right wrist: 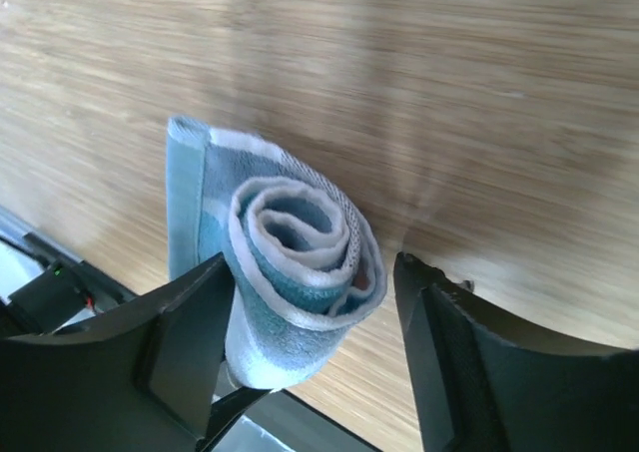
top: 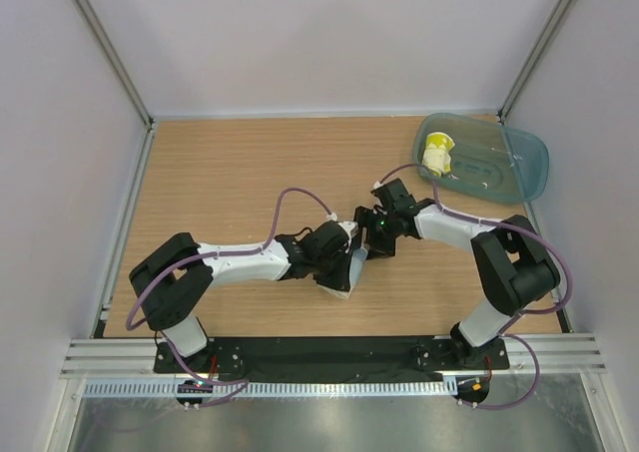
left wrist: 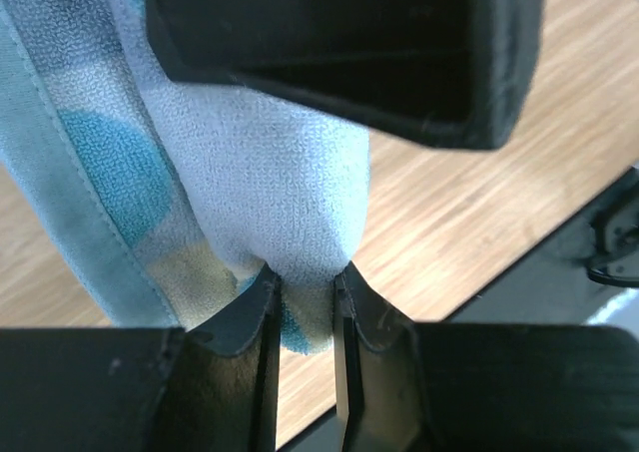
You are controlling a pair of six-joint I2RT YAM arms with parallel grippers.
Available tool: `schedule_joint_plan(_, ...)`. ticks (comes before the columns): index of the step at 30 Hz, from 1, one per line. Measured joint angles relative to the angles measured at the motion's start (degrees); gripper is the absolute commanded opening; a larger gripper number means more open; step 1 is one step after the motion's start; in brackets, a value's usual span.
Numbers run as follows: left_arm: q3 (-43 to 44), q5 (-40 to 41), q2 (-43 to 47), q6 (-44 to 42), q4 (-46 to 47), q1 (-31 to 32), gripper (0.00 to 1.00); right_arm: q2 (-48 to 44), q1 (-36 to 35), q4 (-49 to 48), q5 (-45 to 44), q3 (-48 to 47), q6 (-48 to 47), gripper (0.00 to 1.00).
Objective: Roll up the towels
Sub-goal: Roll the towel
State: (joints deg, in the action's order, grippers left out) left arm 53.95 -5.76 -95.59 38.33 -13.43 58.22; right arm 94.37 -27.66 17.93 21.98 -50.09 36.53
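The light blue towel (top: 351,269) is wound into a roll and held off the table between both arms at mid-table. My left gripper (left wrist: 305,282) is shut on one end of the light blue towel (left wrist: 270,193), pinching a fold between its fingertips. In the right wrist view the spiral end of the light blue towel (right wrist: 300,267) sits between the jaws of my right gripper (right wrist: 312,264), which stands open. The roll is against its left finger (right wrist: 190,332), and a gap separates it from the right one. The yellow towel (top: 436,156) lies rolled in the tray.
A translucent teal tray (top: 509,173) stands at the back right of the wooden table (top: 230,173). The enclosure walls rise along the table's sides and back. The black base rail (top: 329,352) runs along the near edge.
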Motion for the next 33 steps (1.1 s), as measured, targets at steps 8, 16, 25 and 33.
schedule_joint_plan(8,-3.0,-9.0,0.0,5.1,6.5,-1.0,0.0,-5.8,1.1,8.0,-8.3,-3.0,-2.1,0.79)
schedule_joint_plan(16,-12.1,-20.7,0.0,13.9,21.5,-7.8,0.0,-14.0,1.6,10.9,-11.3,-2.8,-2.4,0.79)
schedule_joint_plan(25,-23.9,-35.8,-6.0,30.6,47.7,-17.9,0.0,-27.2,1.6,-1.3,-2.1,13.7,0.6,0.79)
schedule_joint_plan(33,-24.4,-39.2,-8.2,34.3,50.5,-20.9,0.0,-25.4,1.6,-16.6,5.8,25.5,4.7,0.79)
